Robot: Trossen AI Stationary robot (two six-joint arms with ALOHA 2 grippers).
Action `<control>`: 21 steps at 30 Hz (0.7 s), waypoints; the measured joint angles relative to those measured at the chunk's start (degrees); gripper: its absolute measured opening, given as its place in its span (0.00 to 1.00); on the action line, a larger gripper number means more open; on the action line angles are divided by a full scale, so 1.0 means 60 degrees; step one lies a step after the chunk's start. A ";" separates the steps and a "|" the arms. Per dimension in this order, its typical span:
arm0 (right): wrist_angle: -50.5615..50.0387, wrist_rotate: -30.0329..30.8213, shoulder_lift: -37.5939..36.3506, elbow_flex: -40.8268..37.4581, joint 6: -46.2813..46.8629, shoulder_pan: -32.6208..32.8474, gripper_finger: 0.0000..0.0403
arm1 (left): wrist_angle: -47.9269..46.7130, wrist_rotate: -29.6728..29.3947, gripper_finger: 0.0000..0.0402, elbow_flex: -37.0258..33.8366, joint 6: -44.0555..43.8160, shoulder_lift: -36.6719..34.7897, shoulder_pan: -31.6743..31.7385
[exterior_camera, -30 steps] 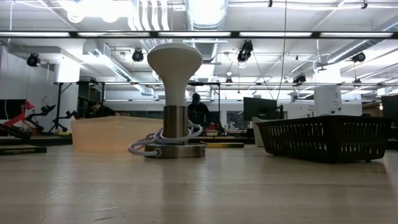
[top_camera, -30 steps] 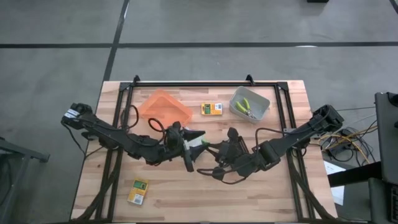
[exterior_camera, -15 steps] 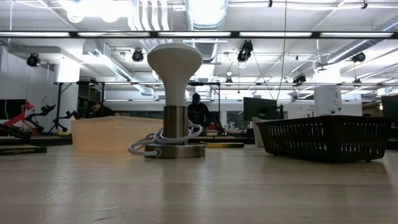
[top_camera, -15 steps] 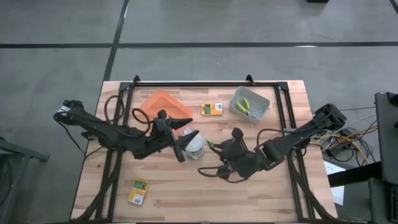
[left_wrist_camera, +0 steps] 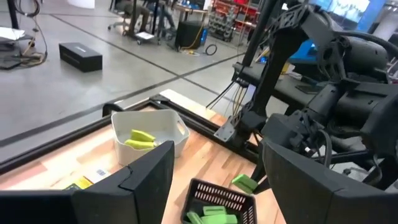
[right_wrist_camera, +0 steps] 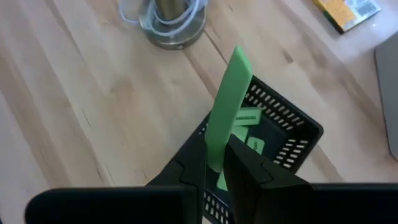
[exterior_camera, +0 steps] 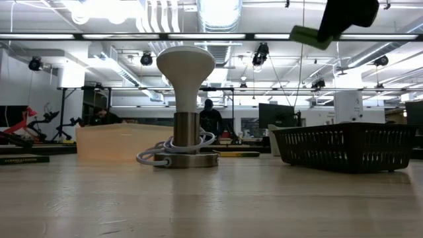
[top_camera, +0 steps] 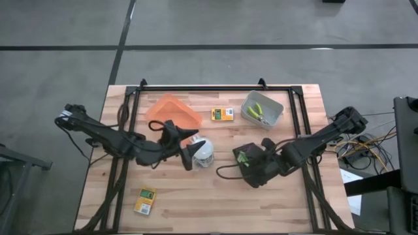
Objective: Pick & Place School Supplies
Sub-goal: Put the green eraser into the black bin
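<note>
Since a second ago, my right fingers [right_wrist_camera: 214, 163] have swung over the black mesh basket [right_wrist_camera: 292, 134], pinched on a flat green eraser [right_wrist_camera: 226, 106]. Left fingers [left_wrist_camera: 211, 180] gape wide beside the white domed lamp [top_camera: 204, 151]. Pale wood table [top_camera: 196, 196]; workshop behind; basket's contents partly hidden.

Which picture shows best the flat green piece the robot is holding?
The right wrist view: the flat green piece stands pinched in the right gripper, above the black mesh basket. The low view shows its tip up high. The left wrist view shows it small. The high view barely shows it.
</note>
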 joint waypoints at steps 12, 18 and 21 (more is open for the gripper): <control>0.0995 -0.1895 0.0264 -0.2017 0.0611 -0.0340 0.10 | -0.0024 -0.0025 0.62 -0.0001 -0.0296 0.0166 0.0004; 0.3005 -0.2473 0.0264 -0.3416 0.0729 -0.0477 0.10 | -0.0028 -0.0060 0.62 -0.0001 -0.0281 0.0166 0.0015; 0.3227 -0.2431 0.0264 -0.3722 0.1154 -0.0505 0.10 | -0.0024 -0.0062 0.62 -0.0001 -0.0281 0.0166 0.0015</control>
